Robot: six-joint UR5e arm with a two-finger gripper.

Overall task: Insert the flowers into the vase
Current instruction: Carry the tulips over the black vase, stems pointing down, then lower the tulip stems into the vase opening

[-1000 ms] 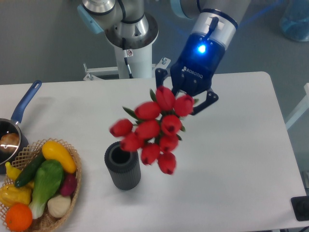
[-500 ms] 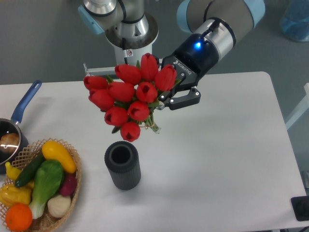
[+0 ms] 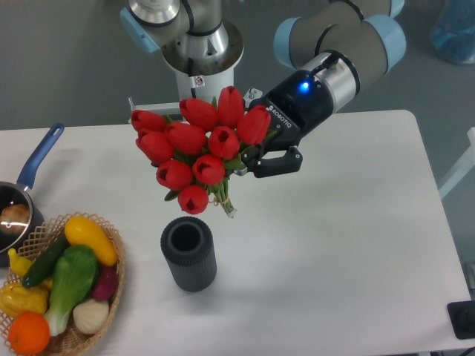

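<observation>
The flowers, a bunch of red tulips with green stems, hang in the air held by my gripper, which is shut on the stems near the buds. The buds point up and to the left, and the stem ends point down towards the table. The vase, a short dark grey ribbed cylinder with an open round mouth, stands upright on the white table, below and slightly left of the stem ends. The stems are clearly above the vase mouth, not touching it.
A wicker basket with toy vegetables and fruit sits at the front left. A blue-handled saucepan lies at the left edge. The arm's base stands behind the table.
The gripper has swung the bunch from tilted down beside the vase to buds up and left, stems pointing down. In the last half second it has shifted slightly higher and left.
</observation>
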